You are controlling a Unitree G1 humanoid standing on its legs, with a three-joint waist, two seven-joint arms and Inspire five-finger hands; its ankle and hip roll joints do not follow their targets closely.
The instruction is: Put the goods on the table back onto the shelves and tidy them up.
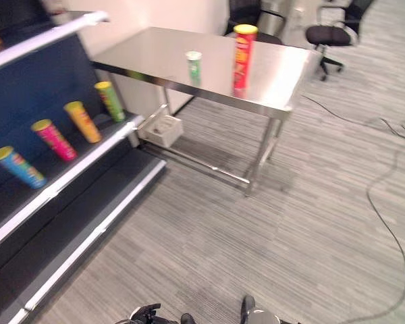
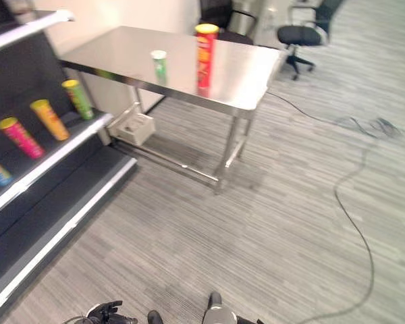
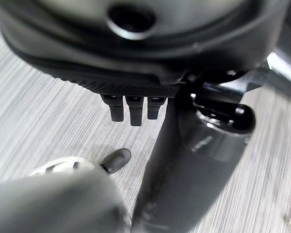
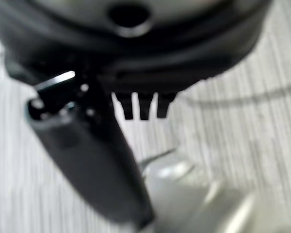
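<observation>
**A:** Where are the goods you have to fetch?

**B:** Both are on the steel table (image 1: 283,77), up at about twelve to one o'clock in your head view and well apart from you across open floor. The tall red can (image 1: 244,58) stands upright toward the table's right end. The short green can (image 1: 194,67) stands just beside it, toward nine to ten o'clock from the red one.

**A:** And their long axes?

**B:** Both vertical, lids up. You would come at either from the side, I judge, not from above.

**A:** What are your hands doing?

**B:** Neither holds anything. The left hand (image 3: 131,109) hangs low with its fingers fairly straight and relaxed over the carpet. The right hand (image 4: 143,107) looks the same, fingers loose and nothing between them and the thumb.

**A:** Which hand is nearer the cans?

**B:** Neither by much from here. The table lies slightly to the right of centre, so the right hand has the shorter line to the red can. The green can sits more to your left.

**A:** Where do they go afterwards?

**B:** The shelf (image 1: 67,175) runs along your left, at nine to ten o'clock. Four cans already lean there in a row: green (image 1: 110,100), yellow (image 1: 82,120), pink (image 1: 52,138) and blue (image 1: 17,166). You must first close the distance to the table, I think.
</observation>
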